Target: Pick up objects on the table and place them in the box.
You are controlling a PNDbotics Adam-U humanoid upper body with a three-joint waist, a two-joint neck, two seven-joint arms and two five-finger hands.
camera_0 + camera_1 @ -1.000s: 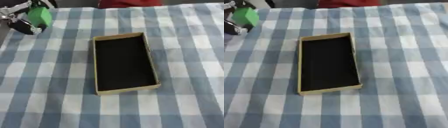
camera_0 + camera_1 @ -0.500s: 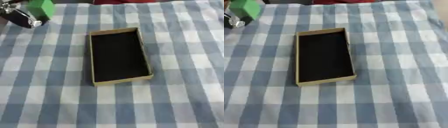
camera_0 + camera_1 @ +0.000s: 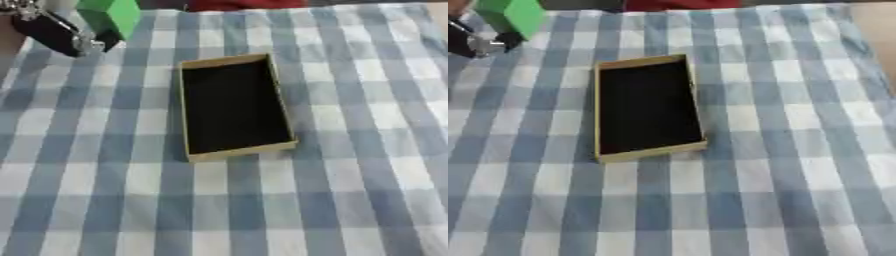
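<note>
Up top-left, green block [image 3: 111, 17]: bright, boxy, flat faces, held clear of the blue-and-white checked cloth [image 3: 367, 150] by left hand [image 3: 54, 34], fingers curled round it. Tan box [image 3: 232, 107], black inside, sits mid-table, well apart.

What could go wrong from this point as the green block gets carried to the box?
The left robot hand holds the green block at the view's top-left corner, well away from the box. The box is narrow, so the block could land on its rim or outside it. Nothing visibly anchors the box on the checked cloth; a bump might shift it.
</note>
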